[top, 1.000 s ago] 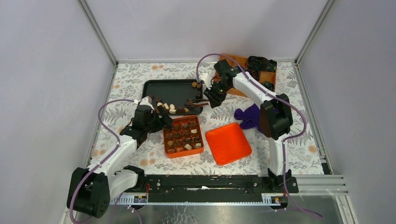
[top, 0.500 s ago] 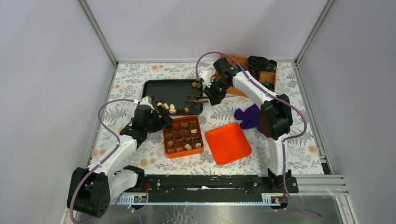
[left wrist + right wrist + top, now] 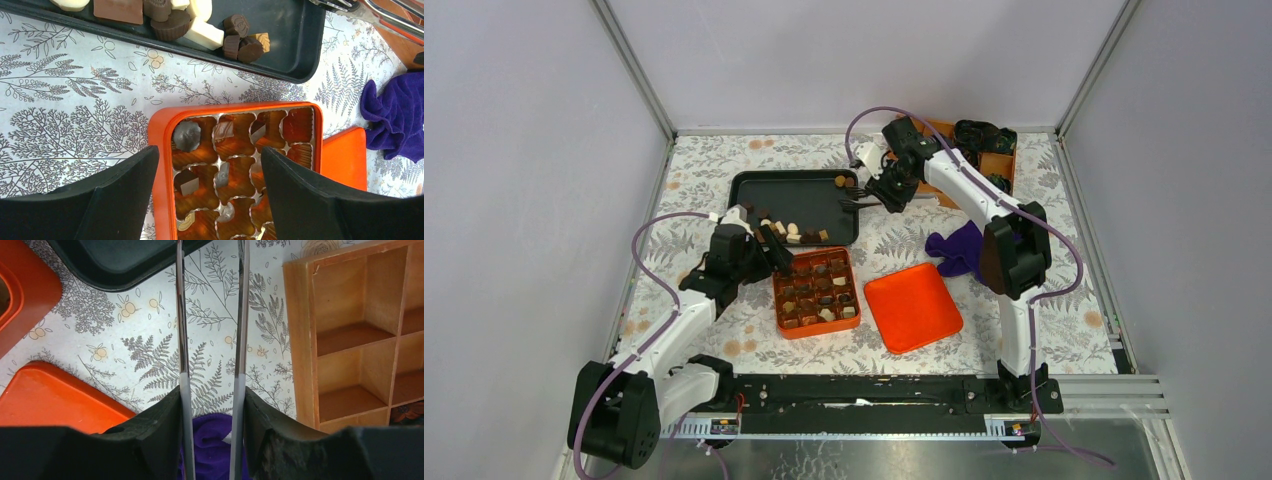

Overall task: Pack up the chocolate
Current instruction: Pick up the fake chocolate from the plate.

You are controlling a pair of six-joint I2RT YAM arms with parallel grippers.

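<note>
- The table [image 3: 724,160] has a flat white cover printed with grey ferns and small orange blossoms.
- A black tray [image 3: 789,190] of matte plastic lies at the far middle. It is rectangular, with rounded corners and a raised rim.
- A wooden box [image 3: 999,163] stands at the far right, split by thin partitions into square cells.
- An orange lid [image 3: 912,306], smooth and square with rounded corners, lies flat just right of the orange box [image 3: 782,305]. The box has a glossy amber liner moulded into small cells.
- A purple cloth [image 3: 954,250], soft and crumpled, lies between the lid and the wooden box.
- The tongs [image 3: 181,340] are two thin shiny metal blades, clamped in the right gripper [image 3: 211,395]. Their forked tips reach the tray's right rim; whether they carry anything cannot be told.
- The left gripper [image 3: 207,160] has black wedge-shaped fingers, spread wide and empty. It hovers over the orange box's corner nearest the tray.
- The chocolate [image 3: 200,30] comes as small smooth blocks, fluted cups and rounds in dark brown, milk brown and cream-white.
  - A loose cluster lies along the tray's near edge.
  - Two brown rounds sit by the tray's far right corner.
  - Other pieces sit singly in the orange box's cells.
</note>
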